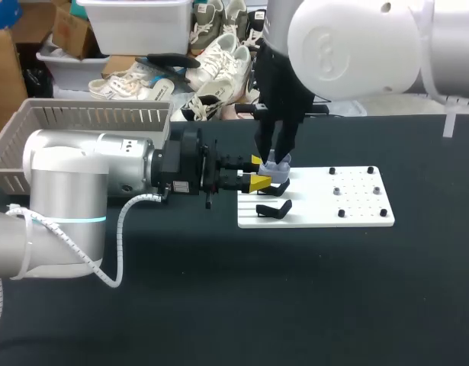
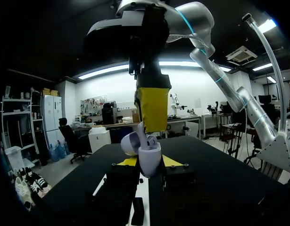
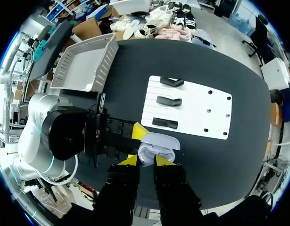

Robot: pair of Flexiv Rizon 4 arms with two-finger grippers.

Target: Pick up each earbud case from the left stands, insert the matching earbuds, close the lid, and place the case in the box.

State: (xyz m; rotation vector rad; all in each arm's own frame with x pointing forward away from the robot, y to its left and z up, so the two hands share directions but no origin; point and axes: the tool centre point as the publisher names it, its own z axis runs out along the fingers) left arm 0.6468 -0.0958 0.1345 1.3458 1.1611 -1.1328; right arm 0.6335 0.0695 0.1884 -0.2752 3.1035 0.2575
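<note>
A lavender earbud case (image 2: 150, 160) with its lid (image 2: 130, 142) swung open is held over the near edge of the white board (image 1: 356, 217). My left gripper (image 1: 258, 172) comes in level from the left and is shut on the case's body, one yellow tip on each side. My right gripper (image 1: 276, 158) points straight down over the open case (image 3: 156, 153). It is shut on a white earbud (image 2: 148, 138) whose lower end sits in the case's well. From the right wrist view the earbud is hidden by my own fingers.
Three black stands (image 3: 171, 81) (image 3: 169, 100) (image 3: 165, 123) lie in a row on the board's left part, and small black pegs (image 1: 342, 213) dot its right part. A grey slatted basket (image 1: 81, 122) sits at the table's far left.
</note>
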